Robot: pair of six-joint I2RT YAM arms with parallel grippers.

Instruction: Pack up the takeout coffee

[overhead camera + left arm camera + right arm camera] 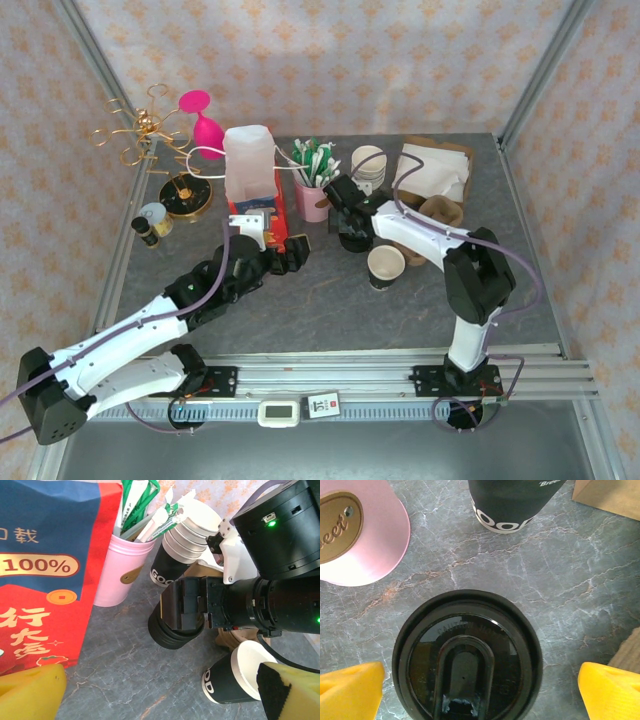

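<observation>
On my grey marbled table (pixel 330 300) I see a pink cup (pixel 312 203) stuffed with green-and-white sachets (pixel 315 158). It stands just beside a red and blue bag (pixel 262 215) printed with gold characters. On the pink cup's other side stands a stack of cream-lined cups (pixel 368 163), and a single lidless dark cup (pixel 386 266) stands upright nearer me. At the far right lies brown cardboard (pixel 443 210) with white napkins (pixel 435 168). At the far left are a gold wire stand (pixel 140 135) with a round black-and-gold base, a pink goblet and two small bottles (pixel 150 222).

High rear overview; both wrist cameras close, sharing the pink cup (pixel 120 575).
</observation>
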